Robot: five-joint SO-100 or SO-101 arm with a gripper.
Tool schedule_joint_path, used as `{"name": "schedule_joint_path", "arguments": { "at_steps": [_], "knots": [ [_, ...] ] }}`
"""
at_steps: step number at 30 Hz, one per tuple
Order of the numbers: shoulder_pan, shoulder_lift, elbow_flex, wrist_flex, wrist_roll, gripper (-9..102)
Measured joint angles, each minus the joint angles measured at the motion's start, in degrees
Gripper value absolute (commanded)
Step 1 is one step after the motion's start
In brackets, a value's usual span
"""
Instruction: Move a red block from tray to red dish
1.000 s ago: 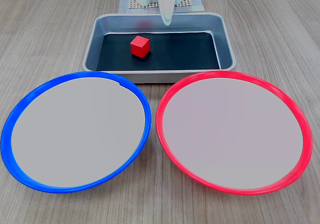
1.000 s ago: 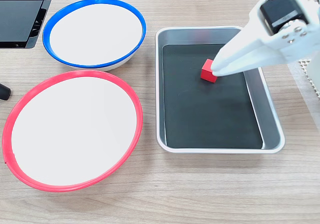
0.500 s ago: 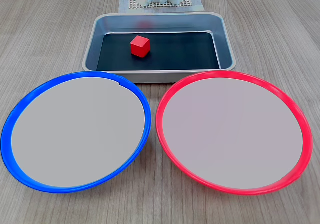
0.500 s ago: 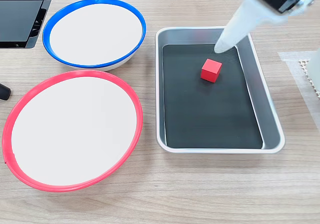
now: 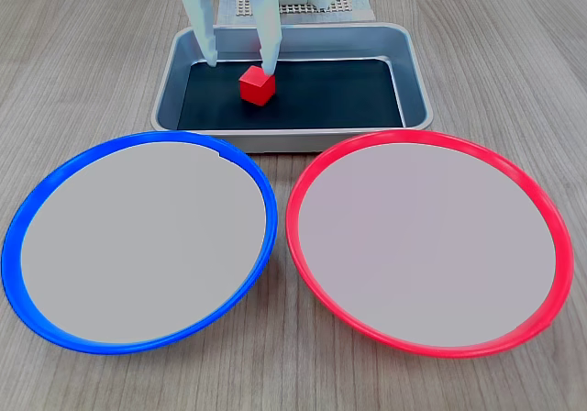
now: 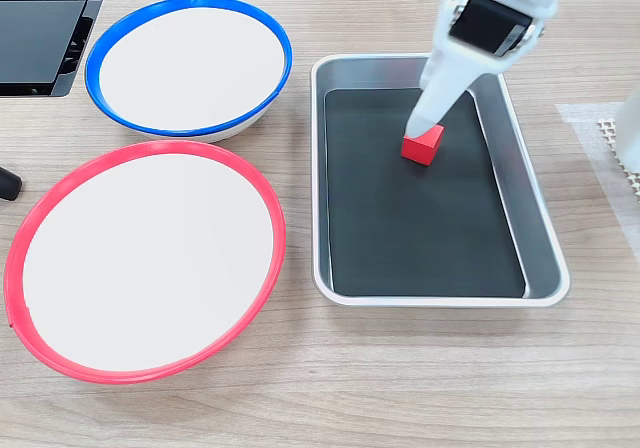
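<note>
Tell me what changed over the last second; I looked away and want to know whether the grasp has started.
The white gripper has come back down into the silver-grey metal tray, fingers spread open, one finger at the small red cube, the other apart to its left in that fixed view. Nothing is grasped. The cube, the red-rimmed round dish and the blue-rimmed round dish stayed put.

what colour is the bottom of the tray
Black, inside silver-grey walls; the tray shows best in this fixed view.

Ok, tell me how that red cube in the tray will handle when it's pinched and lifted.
The red block looks rigid, with flat faces that should suit a pinch. Being small, it is probably light. It sits flat in the tray, so it should slide, not roll, if a finger nudges it.
</note>
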Motion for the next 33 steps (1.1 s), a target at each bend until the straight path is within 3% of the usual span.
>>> {"name": "schedule_joint_path", "arguments": {
  "at_steps": [5, 12, 19, 27, 33],
  "knots": [
    [0.88, -5.1, 0.97, -8.26, -1.32, 19],
    [0.62, -7.12, 1.14, -8.88, -2.02, 21],
    [-3.87, -6.06, -7.12, 5.8, 1.41, 20],
    [-1.49, -1.49, -16.61, 21.97, 0.53, 19],
    [5.27, -0.26, -14.06, 21.97, -10.02, 19]
  ]
}}
